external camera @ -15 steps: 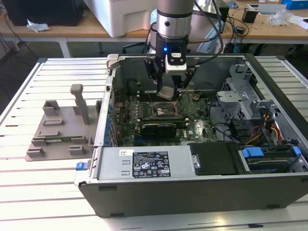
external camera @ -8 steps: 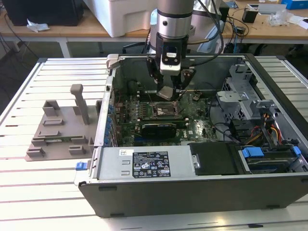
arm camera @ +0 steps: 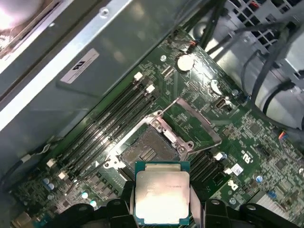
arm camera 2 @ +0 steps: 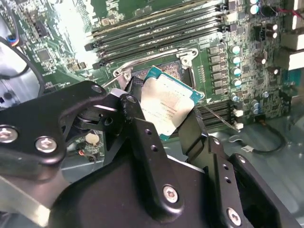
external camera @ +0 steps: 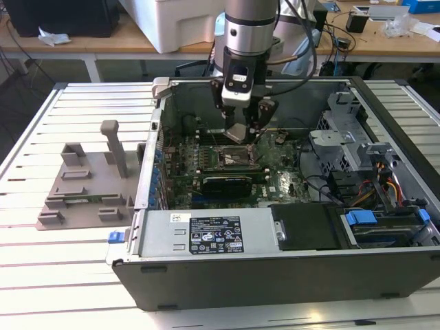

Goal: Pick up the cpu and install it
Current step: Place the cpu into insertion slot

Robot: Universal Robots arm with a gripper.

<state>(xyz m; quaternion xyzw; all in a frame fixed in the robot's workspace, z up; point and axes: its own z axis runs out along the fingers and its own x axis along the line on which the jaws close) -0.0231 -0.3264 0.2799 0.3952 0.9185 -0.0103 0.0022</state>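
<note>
Jaws: pinching the cpu (arm camera: 162,192) by two opposite edges.
Cpu: silver top showing, held over the board (arm camera: 247,137), near the open socket (arm camera: 145,151).

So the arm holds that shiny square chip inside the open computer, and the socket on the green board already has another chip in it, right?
Not quite. The gripper does hold the cpu in its jaws inside the open computer case, but the socket is empty: the first wrist view shows its bare contacts.
</note>
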